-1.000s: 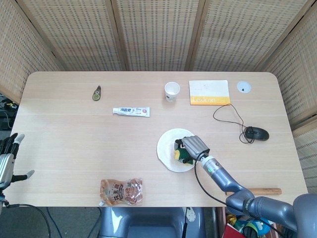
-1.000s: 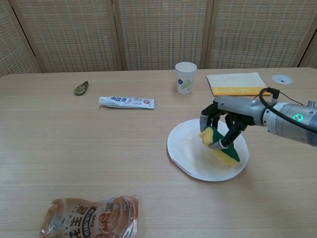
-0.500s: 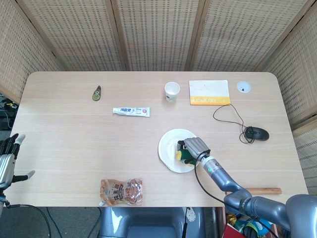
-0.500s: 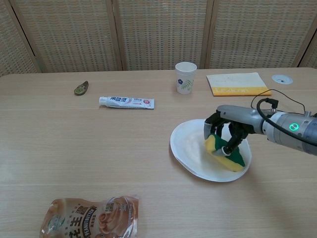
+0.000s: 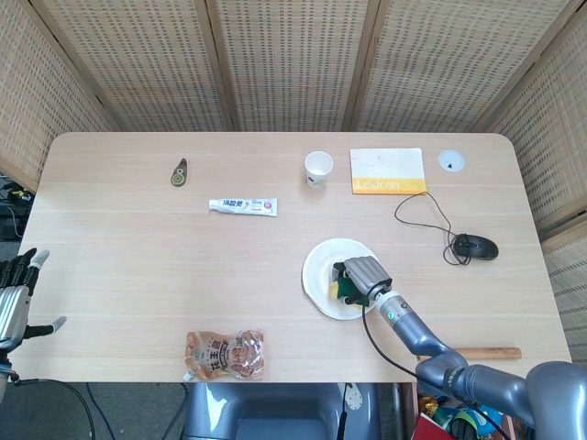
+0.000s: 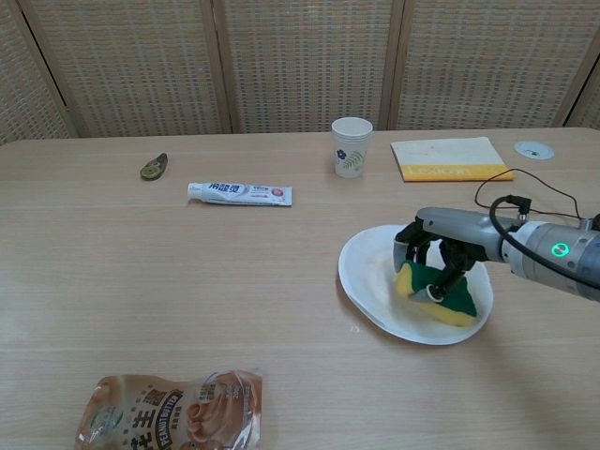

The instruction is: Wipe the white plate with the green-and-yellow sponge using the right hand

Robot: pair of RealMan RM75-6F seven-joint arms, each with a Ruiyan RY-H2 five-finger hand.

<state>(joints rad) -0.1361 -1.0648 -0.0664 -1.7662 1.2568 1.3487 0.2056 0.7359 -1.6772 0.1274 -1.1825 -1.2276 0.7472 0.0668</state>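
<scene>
now right hand (image 6: 439,255) presses sponge (image 6: 439,292) into plate (image 6: 370,272)

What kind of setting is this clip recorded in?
Probably a staged lab or office tabletop: woven screen panels wall off the wooden table, and a computer mouse and toothpaste tube lie near the white plate.

**Worktop layout**

The sponge (image 6: 439,293) lies on the plate (image 6: 370,281) under the right hand (image 6: 433,255), toward the near right. Behind the plate stands a cup (image 6: 352,146), a toothpaste tube (image 6: 240,194) to its left, a booklet (image 6: 450,158) to its right. A snack bag (image 6: 171,411) lies near-left.
</scene>
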